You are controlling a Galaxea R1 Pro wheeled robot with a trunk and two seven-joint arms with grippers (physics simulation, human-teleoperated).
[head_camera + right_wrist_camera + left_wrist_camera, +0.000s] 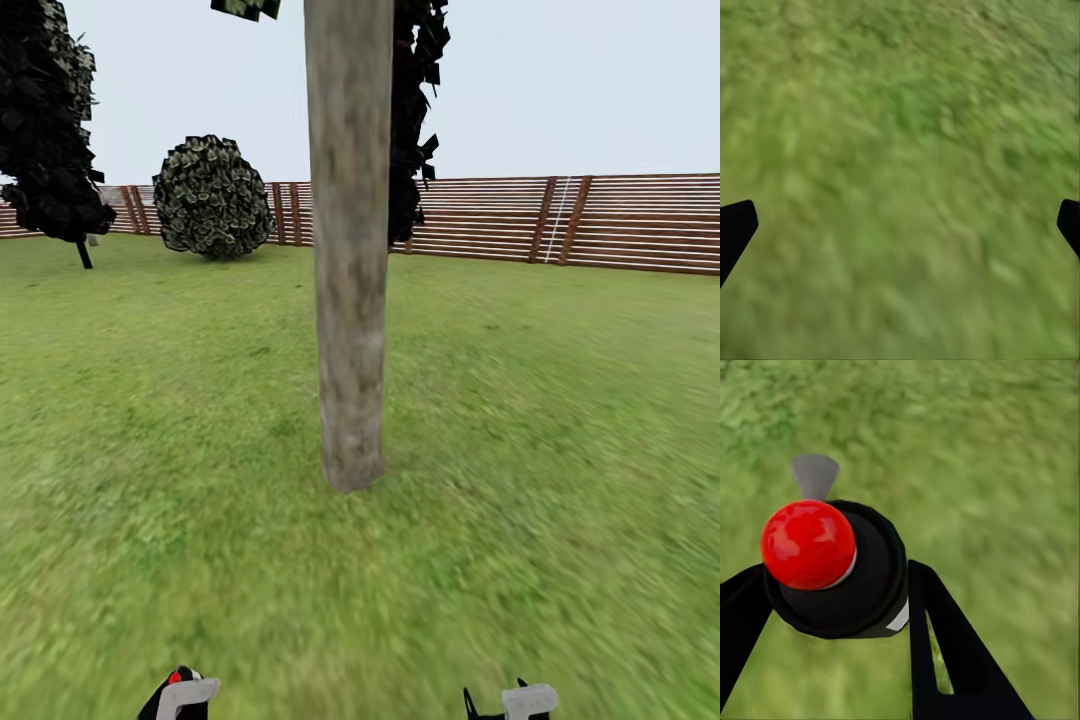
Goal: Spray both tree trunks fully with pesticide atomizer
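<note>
A: Why is the left gripper closed round the pesticide atomizer?
B: To carry it toward the tree trunk ahead. The right gripper hangs wide open, holding nothing, over lawn.

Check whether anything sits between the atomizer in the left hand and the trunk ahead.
Nothing visible does. The left hand is shut on the atomizer, low at the head view's edge, and open lawn runs from there to the trunk. The bush and fence stand far behind it.

tree trunk ahead, open lawn around
</note>
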